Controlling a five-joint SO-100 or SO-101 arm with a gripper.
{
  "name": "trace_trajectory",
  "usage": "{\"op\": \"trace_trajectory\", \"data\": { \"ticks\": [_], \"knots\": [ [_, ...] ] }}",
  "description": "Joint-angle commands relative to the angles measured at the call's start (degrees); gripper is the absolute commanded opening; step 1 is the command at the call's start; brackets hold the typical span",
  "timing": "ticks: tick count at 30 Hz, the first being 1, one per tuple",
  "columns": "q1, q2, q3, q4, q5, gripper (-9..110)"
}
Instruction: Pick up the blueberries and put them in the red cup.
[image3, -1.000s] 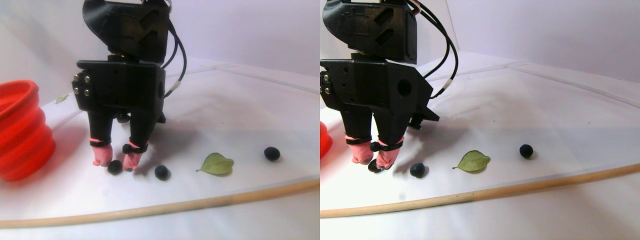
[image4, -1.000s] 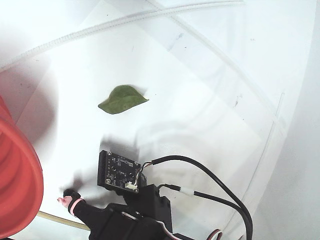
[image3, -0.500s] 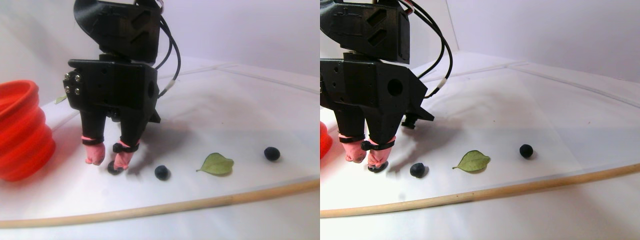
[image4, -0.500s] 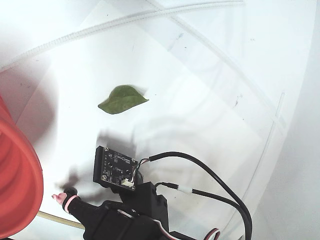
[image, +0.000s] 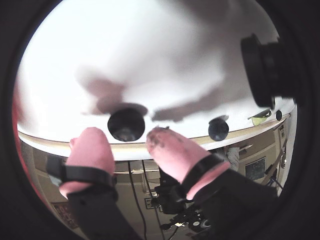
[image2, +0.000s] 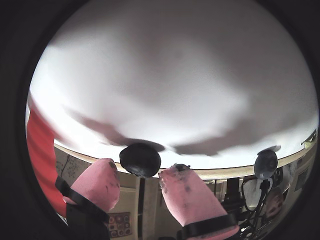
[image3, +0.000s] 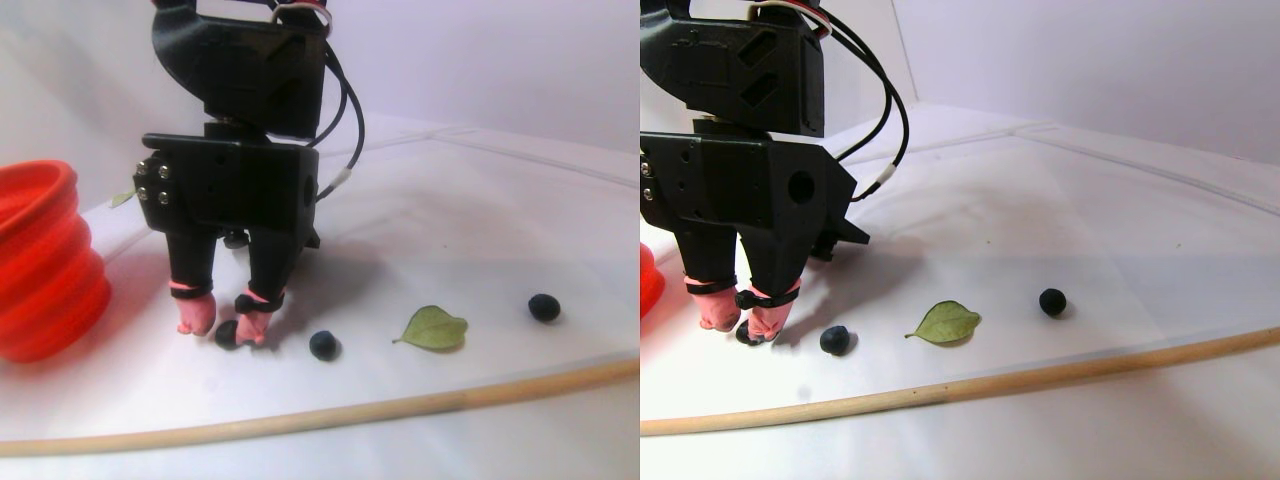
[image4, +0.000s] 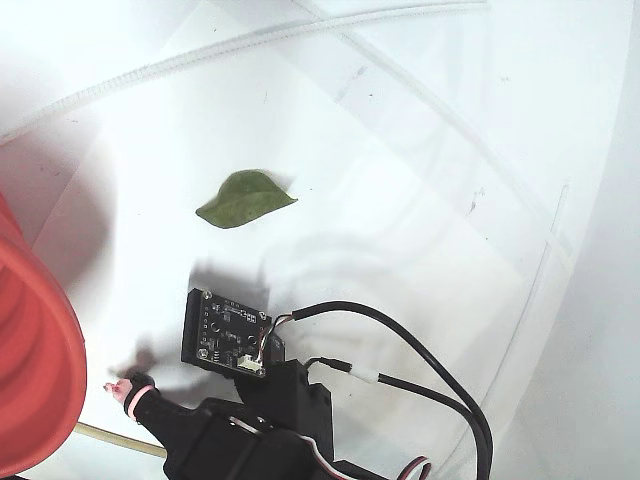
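moved: gripper (image3: 218, 331) shifted left, narrowed | hand: pink fingertips (image: 90, 147) apart, straddling a blueberry (image: 126, 124) lower-centre, to pinch it | red cup (image3: 40, 262) far left

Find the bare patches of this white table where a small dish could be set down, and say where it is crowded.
Free: the wide white surface behind the green leaf and the far-right blueberry, up to the back wall. Also the strip in front of the wooden dowel. Crowded: between the red cup and the leaf, where the gripper straddles one blueberry beside another.
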Motion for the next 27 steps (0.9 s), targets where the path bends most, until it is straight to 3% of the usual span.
{"op": "trace_trajectory", "data": {
  "ticks": [1, 27],
  "knots": [
    [0.0, -0.4, 0.9, -0.6, -0.4, 16],
    [0.8, -4.3, -0.9, -4.7, -1.2, 14]
  ]
}}
